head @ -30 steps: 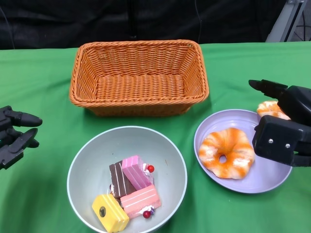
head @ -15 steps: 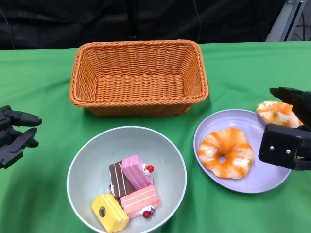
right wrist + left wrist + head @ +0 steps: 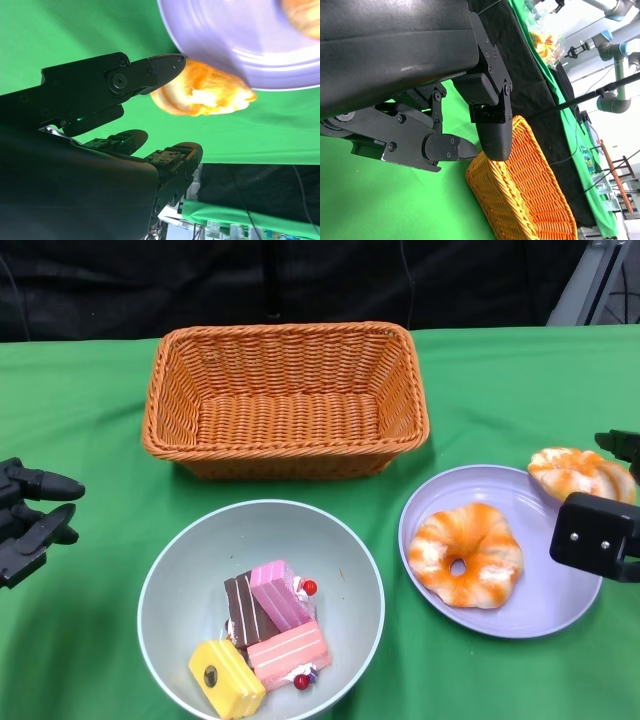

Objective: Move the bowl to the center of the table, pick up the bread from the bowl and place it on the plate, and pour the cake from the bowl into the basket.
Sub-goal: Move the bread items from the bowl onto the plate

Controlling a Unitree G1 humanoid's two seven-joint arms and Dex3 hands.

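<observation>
A pale grey-green bowl (image 3: 180,565) sits at the near middle of the green table, holding several cake pieces (image 3: 262,637). A round orange-and-white bread (image 3: 465,554) lies on the lilac plate (image 3: 560,605) to the bowl's right. A second bread (image 3: 579,473) rests on the cloth against the plate's far right rim, also seen in the right wrist view (image 3: 205,92). My right hand (image 3: 605,525) hovers at the right edge beside that bread, open and empty. My left hand (image 3: 28,518) is partly open at the far left, apart from the bowl. The orange wicker basket (image 3: 285,398) stands behind the bowl, empty.
The basket's corner (image 3: 520,190) shows beyond my left hand's fingers (image 3: 492,132). A black backdrop runs along the table's far edge. Green cloth lies between bowl, plate and basket.
My right hand has drawn back to the right, away from the plate, uncovering the bread by the rim. The left hand, bowl and basket have stayed put.
</observation>
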